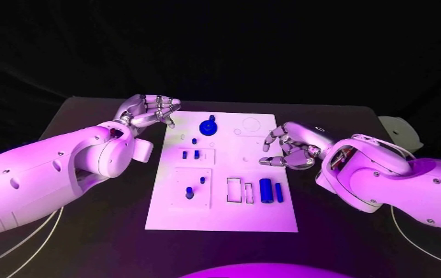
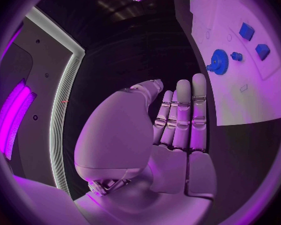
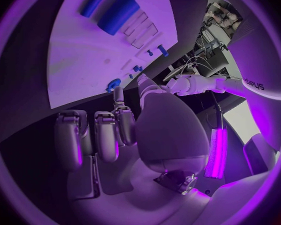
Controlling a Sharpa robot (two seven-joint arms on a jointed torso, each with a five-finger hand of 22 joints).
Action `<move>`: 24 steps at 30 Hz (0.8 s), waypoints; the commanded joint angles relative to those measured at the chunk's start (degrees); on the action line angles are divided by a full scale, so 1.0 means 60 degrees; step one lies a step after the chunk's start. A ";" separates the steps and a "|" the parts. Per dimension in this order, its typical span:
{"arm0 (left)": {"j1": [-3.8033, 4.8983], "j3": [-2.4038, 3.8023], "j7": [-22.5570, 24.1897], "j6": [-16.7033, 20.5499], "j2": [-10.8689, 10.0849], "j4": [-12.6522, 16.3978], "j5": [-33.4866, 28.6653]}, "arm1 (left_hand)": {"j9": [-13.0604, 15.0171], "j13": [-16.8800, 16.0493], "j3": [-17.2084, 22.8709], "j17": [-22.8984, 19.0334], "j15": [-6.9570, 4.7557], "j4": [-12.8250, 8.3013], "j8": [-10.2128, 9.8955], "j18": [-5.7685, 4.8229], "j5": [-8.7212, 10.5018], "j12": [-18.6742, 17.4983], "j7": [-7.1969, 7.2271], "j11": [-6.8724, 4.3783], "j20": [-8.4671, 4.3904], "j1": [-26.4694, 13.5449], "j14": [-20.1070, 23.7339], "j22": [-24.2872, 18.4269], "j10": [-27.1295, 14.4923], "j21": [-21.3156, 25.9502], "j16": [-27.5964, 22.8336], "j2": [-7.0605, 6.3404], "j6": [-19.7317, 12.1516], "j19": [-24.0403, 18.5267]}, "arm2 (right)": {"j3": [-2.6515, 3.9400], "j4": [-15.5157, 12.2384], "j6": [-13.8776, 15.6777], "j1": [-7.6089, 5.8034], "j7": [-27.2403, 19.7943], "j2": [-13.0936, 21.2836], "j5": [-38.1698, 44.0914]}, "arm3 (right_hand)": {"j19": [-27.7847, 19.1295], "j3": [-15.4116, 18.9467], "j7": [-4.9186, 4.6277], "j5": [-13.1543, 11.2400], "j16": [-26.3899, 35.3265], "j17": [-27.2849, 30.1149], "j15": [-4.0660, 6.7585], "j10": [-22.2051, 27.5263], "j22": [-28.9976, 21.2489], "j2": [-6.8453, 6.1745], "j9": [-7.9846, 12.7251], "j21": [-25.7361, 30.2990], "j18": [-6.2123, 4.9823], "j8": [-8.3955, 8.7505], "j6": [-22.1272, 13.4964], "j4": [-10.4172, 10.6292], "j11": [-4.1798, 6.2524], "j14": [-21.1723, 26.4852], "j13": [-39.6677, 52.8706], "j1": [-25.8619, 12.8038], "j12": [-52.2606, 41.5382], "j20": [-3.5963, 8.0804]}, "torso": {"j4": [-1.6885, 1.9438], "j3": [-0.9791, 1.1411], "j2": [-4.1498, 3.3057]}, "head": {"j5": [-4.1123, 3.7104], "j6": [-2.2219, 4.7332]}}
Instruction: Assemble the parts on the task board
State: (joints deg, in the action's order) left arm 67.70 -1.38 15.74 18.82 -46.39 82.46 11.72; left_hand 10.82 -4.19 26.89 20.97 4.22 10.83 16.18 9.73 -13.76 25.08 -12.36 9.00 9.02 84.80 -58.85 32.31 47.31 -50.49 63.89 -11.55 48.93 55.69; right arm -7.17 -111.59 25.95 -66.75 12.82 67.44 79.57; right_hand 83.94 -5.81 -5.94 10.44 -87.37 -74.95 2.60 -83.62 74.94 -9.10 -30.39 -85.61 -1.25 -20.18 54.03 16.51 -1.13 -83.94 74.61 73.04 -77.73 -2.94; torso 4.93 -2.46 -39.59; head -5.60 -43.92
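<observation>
Plainly, both hands hold nothing — left hand [image 1: 151, 109] and right hand [image 1: 289, 147] flank the task board [image 1: 225, 217].

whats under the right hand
The right hand hangs over the board's right edge, holding nothing. Around it shows bare white plate with faint outlines. The patch right below the palm is covered, so a small part there cannot be ruled out.

Black table [image 1: 368, 227], black backdrop behind, glowing light strip [image 3: 217, 152]
</observation>
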 commanded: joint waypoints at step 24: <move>-0.0189 0.0006 0.0624 -0.0156 -0.0321 0.0532 -0.0414 | 0.0018 -0.0012 0.0025 -0.0024 0.0000 0.0007 0.0107 0.0141 0.0015 0.0151 0.0008 -0.0025 0.0031 -0.0186 0.0046 -0.0023 -0.0023 0.0058 0.0016 -0.0004 -0.0051 -0.0085 | -0.0243 -0.0501 0.0291 0.1301 0.2621 0.0137 0.1054 | 0.0919 0.1193 0.0097 0.0301 -0.0135 -0.1452 0.0065 -0.0308 0.2404 0.0379 -0.0298 -0.0399 0.0139 -0.0461 -0.0141 0.0051 0.0040 -0.0816 0.1465 -0.0881 -0.0730 -0.0011 | -0.0225 -0.0039 0.0116 | -0.0431 -0.0316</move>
State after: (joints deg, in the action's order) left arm 66.62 -1.39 18.21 18.76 -48.31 85.43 9.97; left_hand 10.87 -4.19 26.89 20.92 4.22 10.83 16.56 9.73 -13.76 25.74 -12.36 9.01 9.22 84.27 -58.85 32.26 47.31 -50.49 63.89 -11.62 48.94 55.48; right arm -8.62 -114.76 26.63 -59.12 25.94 68.51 83.22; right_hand 83.92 0.96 -5.32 11.87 -87.92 -74.93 2.59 -83.79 74.92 -6.80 -32.13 -87.71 -1.25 -22.62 53.41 16.82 -0.97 -83.93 74.95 68.32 -81.98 -2.97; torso 3.53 -2.65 -38.88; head -8.24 -45.79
